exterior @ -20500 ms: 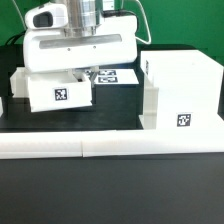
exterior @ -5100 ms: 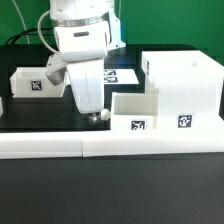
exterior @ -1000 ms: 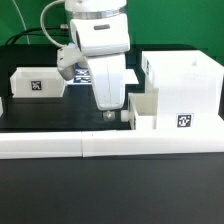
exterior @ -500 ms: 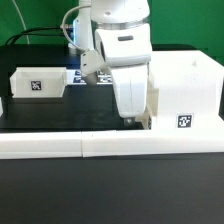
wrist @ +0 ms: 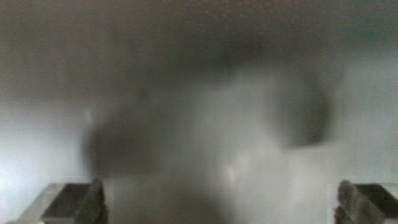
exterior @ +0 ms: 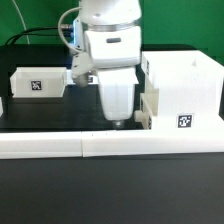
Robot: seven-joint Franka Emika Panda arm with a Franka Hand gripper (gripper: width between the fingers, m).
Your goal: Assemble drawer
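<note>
Fingers (exterior: 118, 121) hovering spread wide, gripping nothing, just beside the tray (exterior: 148, 108) sitting part-way inside the drawer case (exterior: 186, 85) at the exterior view's right, second tray (exterior: 38, 85) resting well apart on the desk (exterior: 55, 116)

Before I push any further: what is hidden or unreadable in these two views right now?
1. Wrist view: the whole picture is blurred, so nothing beyond the claw can be identified.
2. Exterior view: the case covers the rest of the tray in it, so only the tray's front end shows.
3. Exterior view: a white piece is cut off by the exterior view's left edge, so it cannot be identified.
</note>
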